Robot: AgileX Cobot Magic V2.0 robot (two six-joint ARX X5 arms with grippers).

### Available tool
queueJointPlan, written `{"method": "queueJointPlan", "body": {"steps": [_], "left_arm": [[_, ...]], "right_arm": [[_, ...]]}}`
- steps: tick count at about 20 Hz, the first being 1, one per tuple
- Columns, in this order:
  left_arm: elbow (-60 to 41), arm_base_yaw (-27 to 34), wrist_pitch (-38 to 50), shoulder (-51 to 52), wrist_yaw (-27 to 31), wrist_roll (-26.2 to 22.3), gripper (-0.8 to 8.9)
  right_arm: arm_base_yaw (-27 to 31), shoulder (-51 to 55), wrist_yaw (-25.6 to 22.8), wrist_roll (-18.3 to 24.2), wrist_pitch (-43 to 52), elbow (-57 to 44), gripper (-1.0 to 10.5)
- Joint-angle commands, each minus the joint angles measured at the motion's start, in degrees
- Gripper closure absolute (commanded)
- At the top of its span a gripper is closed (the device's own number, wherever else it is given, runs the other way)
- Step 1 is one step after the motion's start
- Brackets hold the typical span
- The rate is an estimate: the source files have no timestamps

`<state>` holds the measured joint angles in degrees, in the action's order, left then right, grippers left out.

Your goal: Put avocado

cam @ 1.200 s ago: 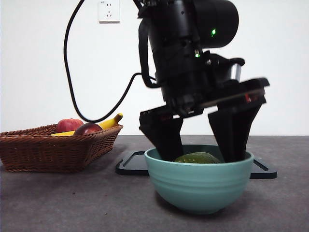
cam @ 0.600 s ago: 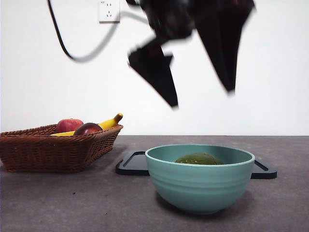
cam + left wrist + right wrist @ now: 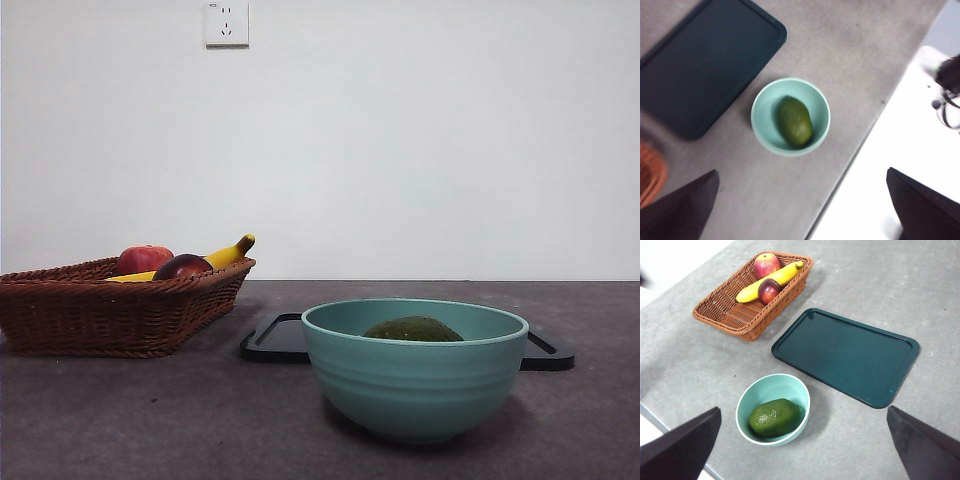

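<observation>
The dark-green avocado (image 3: 412, 329) lies inside the teal bowl (image 3: 415, 385) at the table's front. It also shows in the left wrist view (image 3: 795, 121) and the right wrist view (image 3: 776, 417), lying in the bowl (image 3: 761, 102) (image 3: 767, 388). My left gripper (image 3: 802, 210) is open and empty, high above the bowl. My right gripper (image 3: 802, 450) is open and empty, high above the table. Neither gripper shows in the front view.
A wicker basket (image 3: 110, 310) (image 3: 730, 315) at the left holds a red apple (image 3: 766, 263), a banana (image 3: 771, 281) and a dark red fruit (image 3: 769, 289). A dark flat tray (image 3: 847, 355) (image 3: 275, 340) lies behind the bowl. The table edge runs close to the bowl (image 3: 850, 165).
The open gripper that stood around the avocado in the bowl has risen up and out of the front view. The avocado stays in the bowl.
</observation>
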<state>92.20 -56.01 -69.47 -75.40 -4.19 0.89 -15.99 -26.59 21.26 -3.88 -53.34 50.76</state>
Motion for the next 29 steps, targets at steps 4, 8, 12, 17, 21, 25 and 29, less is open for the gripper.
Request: {"method": "queueJointPlan", "body": {"steps": [4, 8, 12, 17, 21, 25, 29], "left_arm": [[-7.8, -0.6, 1.2, 16.1, 9.5, -0.7, 2.51], [-19.7, -0.6, 5.9, 31.9, 10.5, -0.3, 2.51], [-28.4, -0.6, 6.9, 45.6, 10.6, 0.3, 2.51], [-32.5, -0.6, 8.0, 54.8, 10.6, 1.2, 2.51], [-32.7, -0.6, 7.8, 55.6, 10.6, 1.1, 2.51], [-32.7, -0.6, 7.7, 55.6, 10.6, 0.8, 2.51], [-32.7, -0.6, 7.8, 55.6, 10.6, 0.4, 2.51]], "right_arm": [[-0.2, -0.2, 0.1, -0.2, 0.6, 1.0, 3.2], [-0.2, -0.2, 0.1, -0.2, 0.6, 1.0, 3.2], [-0.2, -0.2, 0.1, -0.2, 0.6, 1.0, 3.2], [-0.2, -0.2, 0.1, -0.2, 0.6, 1.0, 3.2], [-0.2, -0.6, -0.5, -2.4, 1.0, 1.0, 3.2], [-0.5, -5.1, 0.0, -3.2, 1.6, 1.0, 3.2], [-2.5, -14.2, 2.8, -3.2, 3.2, 1.0, 3.2]]}}
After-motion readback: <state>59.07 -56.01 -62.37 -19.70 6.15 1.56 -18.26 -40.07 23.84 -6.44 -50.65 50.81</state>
